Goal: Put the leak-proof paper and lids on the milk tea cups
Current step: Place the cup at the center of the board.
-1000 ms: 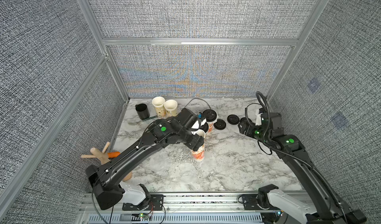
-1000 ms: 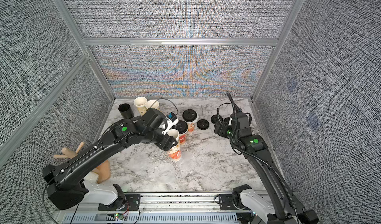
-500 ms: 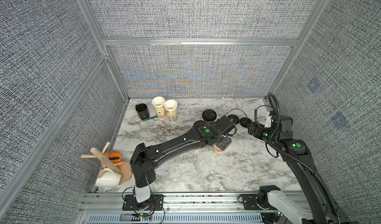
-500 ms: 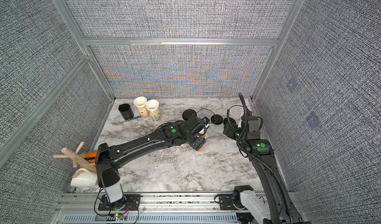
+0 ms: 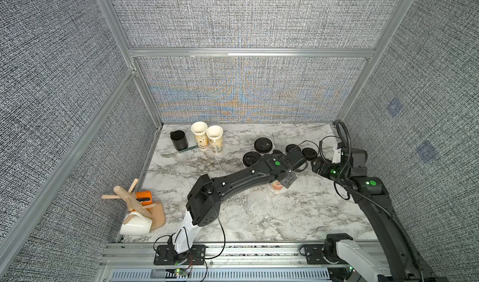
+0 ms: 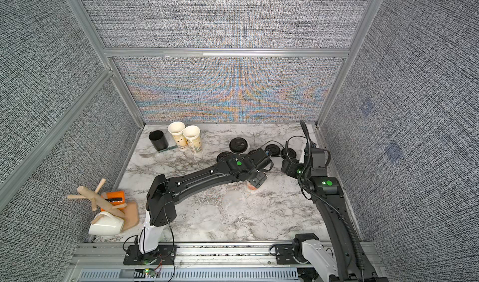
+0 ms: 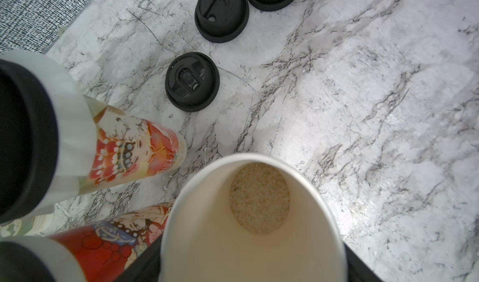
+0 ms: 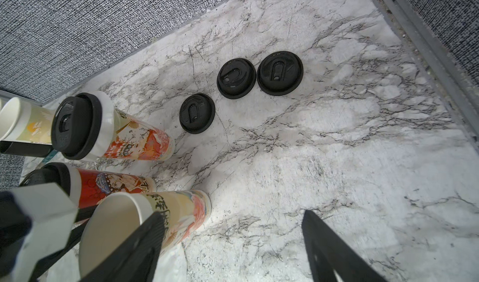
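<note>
Left claw (image 7: 251, 247) straddled uncovered cup (image 7: 254, 205), apparently steadying it upright on bench (image 7: 388, 112); grip unclear. Right claw (image 8: 232, 217) gaped wide, empty, beside it.

Robot lab cell: grey fabric walls (image 5: 233, 21), aluminium frame (image 5: 248, 52), marble tabletop (image 5: 311, 228).

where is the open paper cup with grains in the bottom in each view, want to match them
Top views: the open white paper cup with grains inside is mostly hidden under the left arm in both; only its orange base shows.
Left wrist: closest to the camera, seen straight down its mouth.
Right wrist: the nearest cup, unlidded.
Shared landmark: the orange-print paper cup with a black plastic lid, nearby.
</note>
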Tool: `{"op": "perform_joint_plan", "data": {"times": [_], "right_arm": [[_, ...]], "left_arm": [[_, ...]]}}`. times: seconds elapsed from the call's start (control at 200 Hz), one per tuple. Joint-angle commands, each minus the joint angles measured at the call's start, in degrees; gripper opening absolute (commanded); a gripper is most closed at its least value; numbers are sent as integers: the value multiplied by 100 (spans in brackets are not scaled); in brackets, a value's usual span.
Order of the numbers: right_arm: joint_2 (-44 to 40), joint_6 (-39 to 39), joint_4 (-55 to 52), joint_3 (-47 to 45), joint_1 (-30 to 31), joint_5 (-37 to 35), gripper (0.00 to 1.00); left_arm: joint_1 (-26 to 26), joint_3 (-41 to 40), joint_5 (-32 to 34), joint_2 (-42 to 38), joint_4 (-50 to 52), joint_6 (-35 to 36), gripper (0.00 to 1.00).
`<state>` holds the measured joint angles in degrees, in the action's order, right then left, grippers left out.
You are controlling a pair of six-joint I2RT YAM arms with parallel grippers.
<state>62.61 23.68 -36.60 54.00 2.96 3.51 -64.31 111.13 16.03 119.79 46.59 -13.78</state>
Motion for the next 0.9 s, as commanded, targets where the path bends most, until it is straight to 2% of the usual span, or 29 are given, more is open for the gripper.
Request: {"op": "perform_joint_plan", "data": {"times": [0.0, 0.1, 0.115, 0.13, 0.42, 0.54, 0.691, 0.791, 0.896], "right_arm": [[6, -90, 180, -17, -16, 75, 86], [-18, -98, 149, -21, -24, 97, 86], [-27, -96, 136, -16, -24, 97, 86], [-38, -100, 130, -19, -26, 100, 86], [-369, -87, -343, -88, 5, 273, 87], [-782, 109, -672, -231, 125, 153, 87], [-1275, 578, -1118, -433, 740, -57, 86], [-1537, 1158, -1435, -517, 1567, -393, 86], [-1775, 1836, -1716, -645, 2549, -620, 84]], "left_arm": [[9, 56, 87, 46, 131, -81, 85], [15, 168, 68, 85, 264, -118, 92], [13, 188, 67, 90, 287, -124, 98], [11, 216, 67, 101, 310, -126, 100], [10, 945, -174, -55, 912, -135, 100], [18, 908, -168, -485, 1179, -275, 100], [54, -98, 29, -1651, 1374, -693, 100], [225, -967, -54, -2484, 1629, -1044, 100], [608, -2278, -517, -3472, 1533, -1415, 99]]}}
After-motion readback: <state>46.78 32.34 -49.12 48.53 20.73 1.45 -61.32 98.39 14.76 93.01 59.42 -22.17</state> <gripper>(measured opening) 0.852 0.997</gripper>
